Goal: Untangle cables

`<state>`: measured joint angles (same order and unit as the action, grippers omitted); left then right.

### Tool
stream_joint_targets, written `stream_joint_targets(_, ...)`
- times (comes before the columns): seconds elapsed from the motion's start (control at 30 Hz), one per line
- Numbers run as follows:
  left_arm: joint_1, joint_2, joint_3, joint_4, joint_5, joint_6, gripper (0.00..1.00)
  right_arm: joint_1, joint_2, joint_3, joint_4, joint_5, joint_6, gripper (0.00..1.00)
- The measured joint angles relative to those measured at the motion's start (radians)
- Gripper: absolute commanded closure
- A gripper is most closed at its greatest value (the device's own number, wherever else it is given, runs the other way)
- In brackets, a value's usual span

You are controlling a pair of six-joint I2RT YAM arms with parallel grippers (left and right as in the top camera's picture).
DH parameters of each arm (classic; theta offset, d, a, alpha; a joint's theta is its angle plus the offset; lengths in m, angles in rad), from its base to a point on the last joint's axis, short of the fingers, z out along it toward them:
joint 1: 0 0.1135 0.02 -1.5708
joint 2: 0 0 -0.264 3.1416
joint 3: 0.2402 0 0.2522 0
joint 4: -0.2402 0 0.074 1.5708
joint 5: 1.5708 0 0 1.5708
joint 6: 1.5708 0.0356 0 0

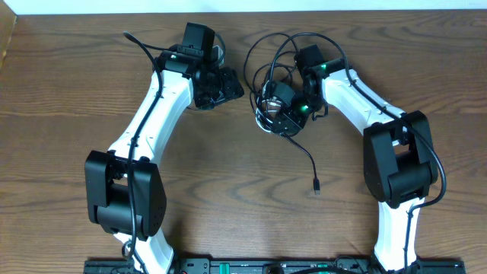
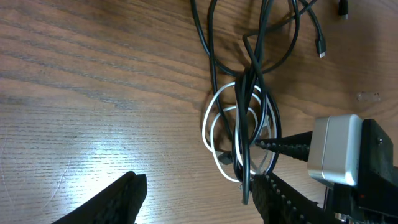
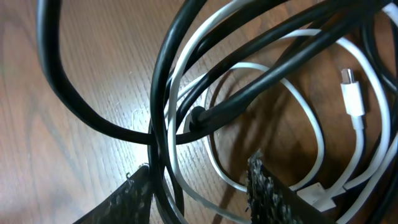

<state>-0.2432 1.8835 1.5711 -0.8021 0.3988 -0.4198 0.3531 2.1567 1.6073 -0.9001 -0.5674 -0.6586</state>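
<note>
- Wood-grain table (image 1: 68,114) lay under both arms, with the cables (image 1: 268,76) heaped toward its far side, between the two wrists.
- Nearest the robot's base, one loose black tail left the heap toward 5 o'clock and ended in a small plug (image 1: 316,185).
- The right pincer (image 3: 199,186) sat on the heap's 5 o'clock edge. Its jaws stood apart, astride a black strand and a turn of the white one, and appeared to pinch neither.
- The left pincer (image 2: 198,186) hung released and empty just beside the heap. From overhead the heap lay at its 3 o'clock, and in its own camera at about 1 o'clock.
- The right arm was clearly the nearer. By my reading, the left needed only a short reach toward 3 o'clock to take an opposing strand.
- In the left wrist view the bundle's long axis ran from 12 to 6 o'clock.
- The black cords (image 2: 249,93) looked thin and glossy, and they crossed one another.
- The white cord (image 3: 311,118) was shorter, coiled in a few rings around them, with its white plug (image 3: 352,93) lying free.
- Farthest off, black loops arched toward 12 o'clock.
</note>
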Motion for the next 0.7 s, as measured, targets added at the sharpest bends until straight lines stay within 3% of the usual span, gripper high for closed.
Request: stream_joint_targets(0.7, 0.0, 0.0, 0.0, -0.001, 0.0, 0.0, 0.39, 0.0, 0.0, 0.0, 0.026, -0.066, 0.023, 0.65)
